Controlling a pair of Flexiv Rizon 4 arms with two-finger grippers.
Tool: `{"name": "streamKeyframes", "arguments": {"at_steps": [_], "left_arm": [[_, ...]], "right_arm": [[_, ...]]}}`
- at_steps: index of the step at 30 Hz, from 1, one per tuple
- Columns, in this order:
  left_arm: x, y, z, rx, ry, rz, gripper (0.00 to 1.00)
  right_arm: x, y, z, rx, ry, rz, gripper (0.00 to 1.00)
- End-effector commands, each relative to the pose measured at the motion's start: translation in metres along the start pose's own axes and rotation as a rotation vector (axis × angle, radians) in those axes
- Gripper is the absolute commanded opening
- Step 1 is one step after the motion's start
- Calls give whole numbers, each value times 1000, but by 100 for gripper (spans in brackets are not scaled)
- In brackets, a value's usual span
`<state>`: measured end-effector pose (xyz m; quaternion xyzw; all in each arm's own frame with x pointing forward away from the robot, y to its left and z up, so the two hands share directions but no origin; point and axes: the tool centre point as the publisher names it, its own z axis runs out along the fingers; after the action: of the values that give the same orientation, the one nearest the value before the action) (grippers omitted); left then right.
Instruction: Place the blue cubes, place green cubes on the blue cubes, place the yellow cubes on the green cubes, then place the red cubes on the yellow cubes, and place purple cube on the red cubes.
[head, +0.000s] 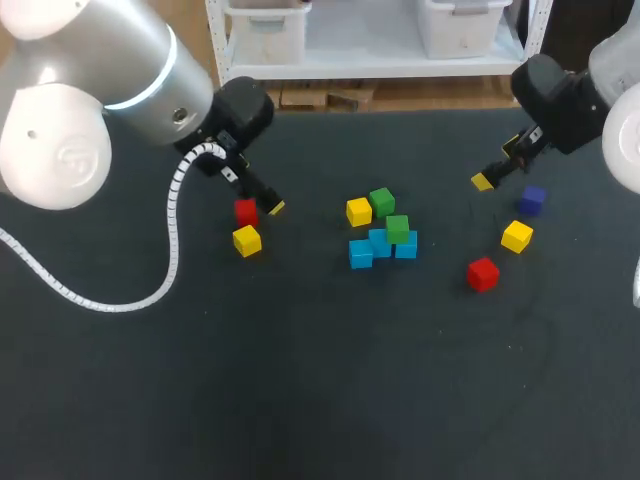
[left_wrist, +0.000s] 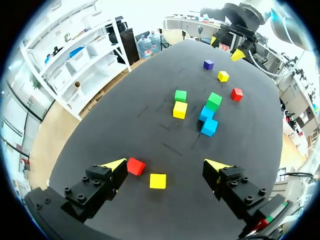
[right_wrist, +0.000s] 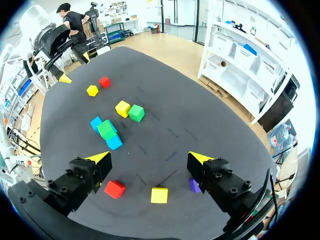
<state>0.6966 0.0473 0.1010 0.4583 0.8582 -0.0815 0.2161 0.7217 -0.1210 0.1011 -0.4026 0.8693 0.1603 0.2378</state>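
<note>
Blue is the only layer that looks settled: the blue cubes (head: 362, 254) sit bunched together near the middle of the dark counter (head: 300, 390), and one green cube (head: 397, 229) already rests on top of them, though from above I cannot quite tell whether it sits square on one blue or straddles two. The second green cube (head: 381, 202) lies just behind the cluster, pressed beside a yellow cube (head: 359, 211), so the green layer looks half done. By my reckoning nothing above it has begun. A red cube (left_wrist: 135, 166) and another yellow cube (left_wrist: 158, 181) lie off to the left, where the left fingers (left_wrist: 116, 163) hang spread wide and empty, the red one just beside one tip and the yellow one low between the two. To the right, a red cube (right_wrist: 115, 189), a yellow cube (right_wrist: 159, 195) and the purple cube (right_wrist: 193, 186) are scattered under the right fingers (right_wrist: 200, 158), which stand just as far apart and grip nothing. No tray, box or bin shows among the cubes; every one rests straight on the counter or on another cube.
</note>
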Motion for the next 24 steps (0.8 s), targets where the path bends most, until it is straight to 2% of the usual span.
{"name": "streamKeyframes", "arguments": {"at_steps": [1,7,9,13,16,19,22,24], "left_arm": [[0,1,0,3,1,1,100],[0,1,0,3,1,1,100],[-3,0,3,4,-14,-27,100],[-8,-1,7,74,-51,-67,100],[-13,-7,14,23,-14,4,100],[-16,-16,21,8,50,85,100],[-16,-29,35,-69,110,160,100],[-15,-41,39,-40,146,205,100]], "right_arm": [[0,0,0,0,-1,0,100],[0,0,0,0,-1,0,100],[0,0,0,0,-1,0,100],[0,0,0,0,-1,0,100],[0,0,0,0,-1,0,100],[0,0,0,0,-1,0,100],[0,0,0,0,-1,0,100],[0,0,0,0,-1,0,100]]}}
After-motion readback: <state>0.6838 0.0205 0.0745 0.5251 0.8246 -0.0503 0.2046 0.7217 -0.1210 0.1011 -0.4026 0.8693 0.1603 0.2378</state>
